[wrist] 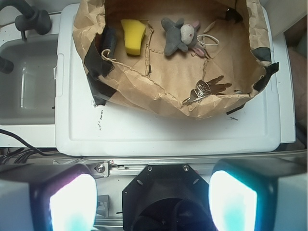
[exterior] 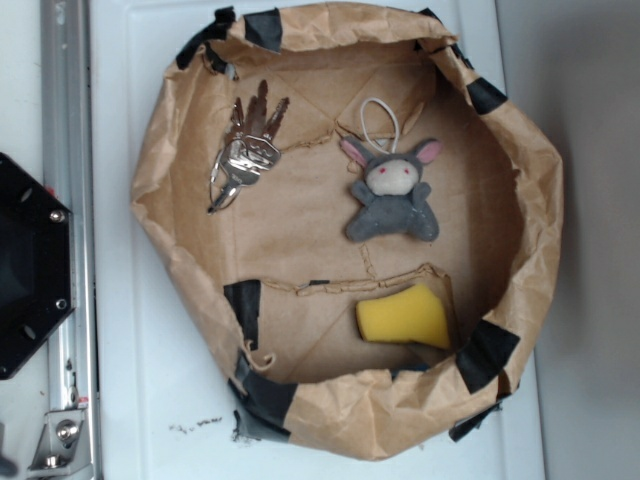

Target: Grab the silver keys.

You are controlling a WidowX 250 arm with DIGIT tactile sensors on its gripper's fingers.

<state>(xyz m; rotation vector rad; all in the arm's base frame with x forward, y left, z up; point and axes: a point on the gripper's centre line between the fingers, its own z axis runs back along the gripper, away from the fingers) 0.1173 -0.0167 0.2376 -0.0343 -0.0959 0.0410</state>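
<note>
Silver keys (exterior: 245,150) lie inside the brown paper bowl (exterior: 160,200), on its floor near one wall, fanned out from a wire ring. Touch nothing else. Sit well apart from the grey plush bunny (exterior: 393,192) with its white loop, and farther still from the yellow sponge (exterior: 403,316) on the opposite side of the bowl.

Seen from the wrist view: keys (wrist: 206,90) ahead of the gripper (wrist: 154,202) and a little to the right, just past the near rim of the bowl. Long axis of the bunch runs across the view, blades toward the right, ring toward the left. Fingers (wrist: 72,202) stand wide apart and hold nothing, well back from the bowl, over the base.

Probably needs a reach forward over the rim, slightly rightward, with jaws closing across the blades.
</note>
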